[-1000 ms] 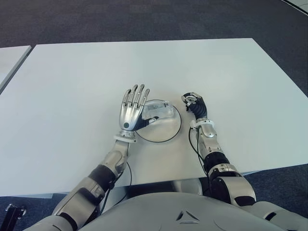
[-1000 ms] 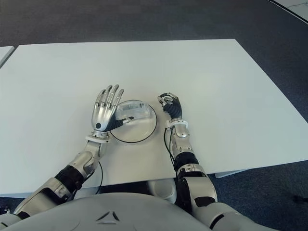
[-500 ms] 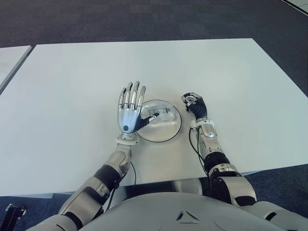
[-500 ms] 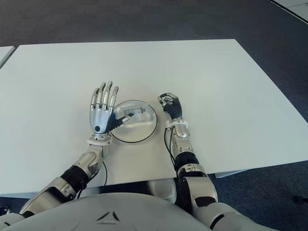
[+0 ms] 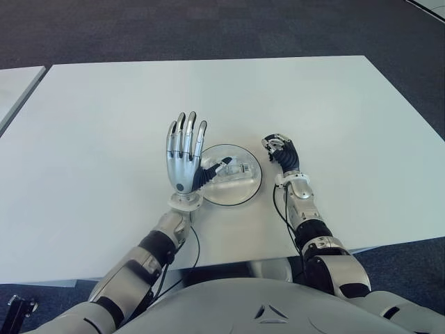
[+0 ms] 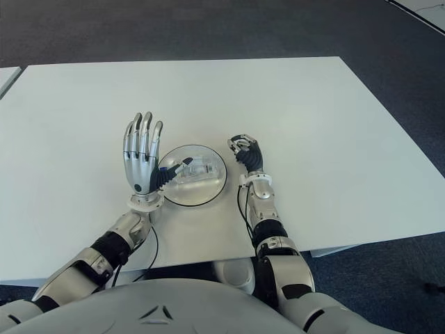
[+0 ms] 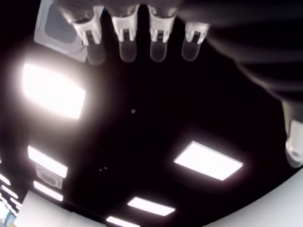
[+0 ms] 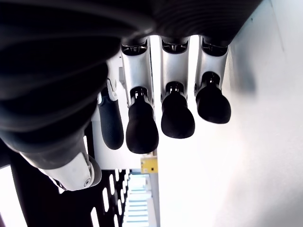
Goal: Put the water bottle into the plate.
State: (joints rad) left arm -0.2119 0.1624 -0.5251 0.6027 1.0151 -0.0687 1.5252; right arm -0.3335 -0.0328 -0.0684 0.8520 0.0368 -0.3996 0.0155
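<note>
A clear water bottle lies on its side in the round plate at the middle of the white table. My left hand stands upright at the plate's left edge, its four fingers straight and spread. Its thumb reaches over the rim towards the bottle, and whether it touches is unclear. The left wrist view shows the straight fingertips against the ceiling, holding nothing. My right hand shows just right of the plate, with its fingers curled and nothing in them.
The white table stretches wide on all sides of the plate. A second table's corner shows at the far left across a narrow gap. Dark carpet lies beyond the far edge.
My left hand has risen and turned, and the bottle now lies lower in the plate. The right hand has not moved.
</note>
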